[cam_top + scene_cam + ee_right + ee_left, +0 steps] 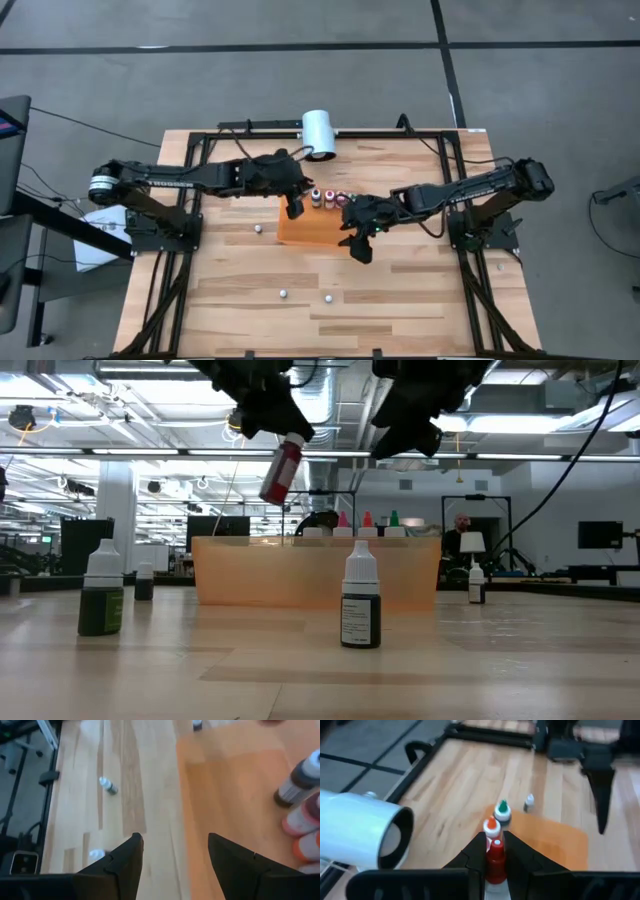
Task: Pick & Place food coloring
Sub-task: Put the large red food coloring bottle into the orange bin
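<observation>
My left gripper (293,205) is above the orange tray's (305,232) far left part, shut on a red food coloring bottle (280,472). Four more small bottles (329,198) stand upright along the tray's far edge; their pink, red and green tips (367,520) show over the tray wall. My right gripper (175,855) hangs open over the tray's right edge (358,245), nothing between its fingers. Loose bottles stand on the table: a green one (102,592) and a dark one (361,602). My left gripper pinches the red bottle between its two fingers, at its upper end by the pale top (294,444). The fingers slant downward from the table's left. The red body (495,862) hangs tilted below the fingers, clear of the tray.
A large white cylinder (320,132) lies at the table's far edge, close behind my left arm. Small bottles stand on the bare wood left of the tray (258,228) and toward the near edge (283,294), (328,297). The two grippers are close together over the tray.
</observation>
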{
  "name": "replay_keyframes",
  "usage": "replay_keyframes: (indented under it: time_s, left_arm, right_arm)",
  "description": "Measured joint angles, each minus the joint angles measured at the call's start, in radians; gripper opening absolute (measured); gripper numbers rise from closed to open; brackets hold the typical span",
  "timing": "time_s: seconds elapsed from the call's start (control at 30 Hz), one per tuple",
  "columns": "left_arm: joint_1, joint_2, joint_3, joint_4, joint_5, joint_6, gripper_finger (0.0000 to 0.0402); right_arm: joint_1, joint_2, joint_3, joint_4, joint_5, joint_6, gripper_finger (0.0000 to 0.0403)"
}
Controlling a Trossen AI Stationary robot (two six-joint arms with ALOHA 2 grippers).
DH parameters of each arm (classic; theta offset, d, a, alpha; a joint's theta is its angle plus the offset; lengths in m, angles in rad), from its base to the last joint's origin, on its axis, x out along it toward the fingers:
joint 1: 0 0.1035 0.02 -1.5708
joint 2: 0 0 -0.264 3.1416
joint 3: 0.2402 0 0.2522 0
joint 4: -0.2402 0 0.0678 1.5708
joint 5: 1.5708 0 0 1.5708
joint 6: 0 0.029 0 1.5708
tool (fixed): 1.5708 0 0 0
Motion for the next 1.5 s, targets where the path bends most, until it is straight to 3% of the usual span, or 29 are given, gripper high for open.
replay_keyframes:
  time_s: [0.33,0.5,0.73,0.9,1.3,1.5]
  left_arm:
    - [0.004,-0.148,-0.243,0.262,-0.089,-0.106,0.0033]
    - [-0.022,-0.152,-0.343,0.452,-0.157,-0.114,0.0033]
    - [-0.03,-0.135,-0.431,0.584,-0.208,-0.118,0.0033]
    - [-0.03,-0.134,-0.489,0.69,-0.217,-0.12,0.0033]
    - [-0.03,-0.131,-0.559,0.752,-0.259,-0.143,0.0034]
    - [-0.03,-0.009,-0.56,0.9,-0.249,-0.134,0.0032]
  right_arm:
    - [0.028,0.0,0.0,-0.056,0.0,0.016,0.02]
    - [0.031,0.001,0.0,-0.1,0.001,0.026,0.0193]
    - [0.08,-0.003,-0.001,-0.19,0.003,0.038,0.0193]
    - [0.129,-0.012,-0.002,-0.202,0.104,0.106,0.0196]
    - [0.265,-0.143,-0.002,-0.317,0.37,0.339,0.0193]
    - [0.341,-0.173,-0.002,-0.337,0.436,0.462,0.0193]
